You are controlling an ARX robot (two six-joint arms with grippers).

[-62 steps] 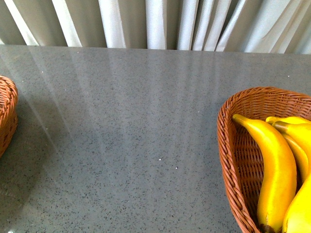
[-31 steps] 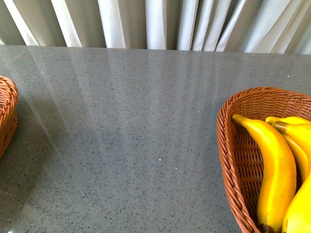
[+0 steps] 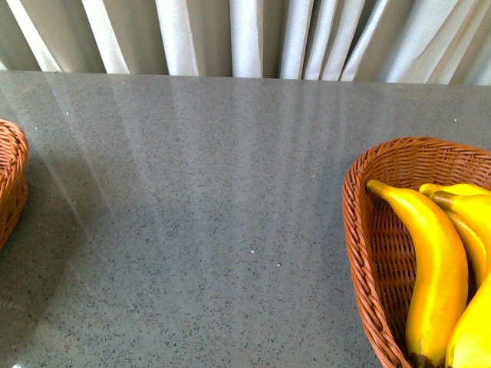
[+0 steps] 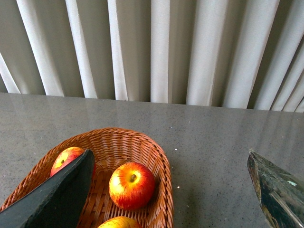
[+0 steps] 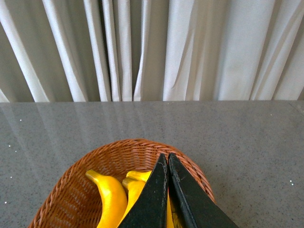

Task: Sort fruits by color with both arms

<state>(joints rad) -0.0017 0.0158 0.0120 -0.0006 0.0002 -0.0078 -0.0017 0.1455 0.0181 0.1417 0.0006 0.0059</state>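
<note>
While pale pleated curtains (image 3: 245, 38) hang along the far edge, the grey speckled bench (image 3: 199, 230) fills most of the front view, with neither arm showing in it. On the robot's right stands a brown wicker basket (image 3: 360, 230), cut off by the frame edge, and in it lie the yellow bananas (image 3: 437, 284), side by side with their tips toward the curtains. On the robot's left only a sliver of a second wicker basket (image 3: 11, 184) shows in the front view, well apart from the first. The left wrist view shows that left-hand basket from above: one red and yellow apple (image 4: 131, 185) sits in the middle of it, a second apple (image 4: 66, 157) lies just beside it and is partly hidden behind a black finger, and the top of a third rounded fruit (image 4: 121, 222) shows at the picture's edge. The left gripper (image 4: 171, 199) hangs over the basket's rim and the bench with its jaws spread wide and nothing between them. The right gripper (image 5: 168, 164) hovers above the banana basket with its jaws pressed together, tip to tip, grasping nothing.
</note>
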